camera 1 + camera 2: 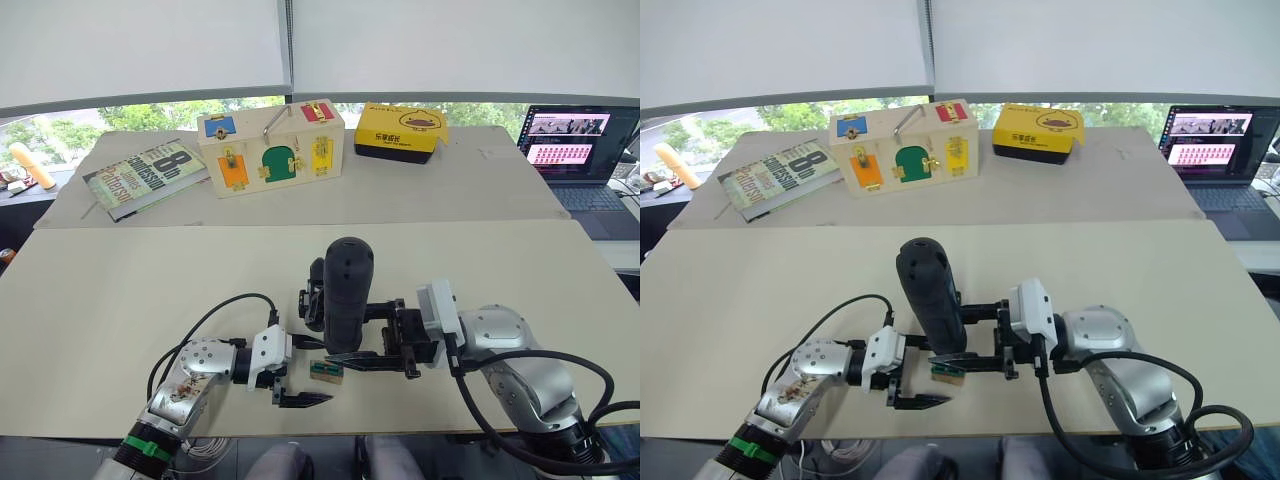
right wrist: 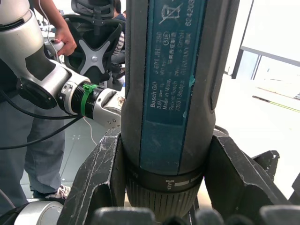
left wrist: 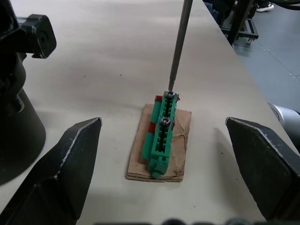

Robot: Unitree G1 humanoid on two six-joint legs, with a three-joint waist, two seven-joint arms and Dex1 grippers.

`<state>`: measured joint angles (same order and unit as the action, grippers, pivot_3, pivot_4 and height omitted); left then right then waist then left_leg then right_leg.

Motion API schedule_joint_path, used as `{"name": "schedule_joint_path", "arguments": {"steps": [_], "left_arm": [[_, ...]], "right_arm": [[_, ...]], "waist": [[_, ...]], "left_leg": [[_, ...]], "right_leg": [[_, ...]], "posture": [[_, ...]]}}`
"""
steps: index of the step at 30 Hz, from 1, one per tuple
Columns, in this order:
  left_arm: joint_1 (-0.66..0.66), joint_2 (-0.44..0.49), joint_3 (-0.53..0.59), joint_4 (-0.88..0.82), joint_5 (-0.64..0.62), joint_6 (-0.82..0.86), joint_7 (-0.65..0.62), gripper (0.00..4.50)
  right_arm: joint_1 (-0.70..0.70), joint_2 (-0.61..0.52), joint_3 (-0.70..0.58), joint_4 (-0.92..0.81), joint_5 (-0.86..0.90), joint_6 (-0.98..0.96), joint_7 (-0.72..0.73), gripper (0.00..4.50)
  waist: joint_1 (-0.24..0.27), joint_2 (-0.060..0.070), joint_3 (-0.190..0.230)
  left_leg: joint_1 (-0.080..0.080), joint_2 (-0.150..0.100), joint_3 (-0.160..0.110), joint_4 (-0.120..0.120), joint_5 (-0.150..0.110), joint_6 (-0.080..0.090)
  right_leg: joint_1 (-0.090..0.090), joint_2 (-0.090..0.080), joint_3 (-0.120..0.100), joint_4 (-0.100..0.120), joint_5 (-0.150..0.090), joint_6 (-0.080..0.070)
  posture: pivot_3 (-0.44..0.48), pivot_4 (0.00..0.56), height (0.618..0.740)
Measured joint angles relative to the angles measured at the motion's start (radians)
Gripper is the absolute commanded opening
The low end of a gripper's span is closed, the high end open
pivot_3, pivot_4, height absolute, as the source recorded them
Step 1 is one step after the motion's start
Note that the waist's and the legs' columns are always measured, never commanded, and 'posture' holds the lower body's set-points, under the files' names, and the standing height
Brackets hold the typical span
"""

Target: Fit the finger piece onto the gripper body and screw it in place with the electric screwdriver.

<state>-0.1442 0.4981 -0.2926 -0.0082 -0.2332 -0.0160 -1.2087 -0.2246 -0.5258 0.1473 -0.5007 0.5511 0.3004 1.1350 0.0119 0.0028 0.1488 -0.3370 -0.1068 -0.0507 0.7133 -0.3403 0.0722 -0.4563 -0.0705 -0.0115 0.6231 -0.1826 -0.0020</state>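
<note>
On the electric screwdriver [image 2: 171,84] we read a blue label: "Bosch GO", "3.6V" and "Made in Malaysia", beneath a crossed-out bin sign. The book [image 1: 140,178] at the tabletop's far left shows a large "8" on its cover; its smaller words we cannot make out.

There is one electric screwdriver [image 1: 346,290]. Just under its tip sits one small green block [image 3: 162,133] (it has two screws in it). Behind the screwdriver, far back, are one wooden box [image 1: 271,147], one book [image 1: 144,177] and one yellow box [image 1: 401,130]. Off to the right of it is one laptop [image 1: 580,152]. There are two robot grippers, one left gripper [image 1: 291,385] and one right gripper [image 1: 352,342].
</note>
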Motion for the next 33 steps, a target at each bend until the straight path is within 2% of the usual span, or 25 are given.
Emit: {"name": "schedule_joint_path", "arguments": {"steps": [33], "left_arm": [[-0.002, -0.010, -0.001, 0.044, 0.000, -0.063, 0.000, 4.50]], "right_arm": [[0.001, -0.006, 0.015, 0.005, -0.019, -0.006, 0.013, 1.91]], "waist": [[0.001, 0.000, 0.000]], "left_leg": [[0.000, 0.000, 0.000, 0.000, 0.000, 0.000]], "right_leg": [[0.001, 0.000, 0.000, 0.000, 0.000, 0.000]], "posture": [[0.000, 0.150, 0.740]]}}
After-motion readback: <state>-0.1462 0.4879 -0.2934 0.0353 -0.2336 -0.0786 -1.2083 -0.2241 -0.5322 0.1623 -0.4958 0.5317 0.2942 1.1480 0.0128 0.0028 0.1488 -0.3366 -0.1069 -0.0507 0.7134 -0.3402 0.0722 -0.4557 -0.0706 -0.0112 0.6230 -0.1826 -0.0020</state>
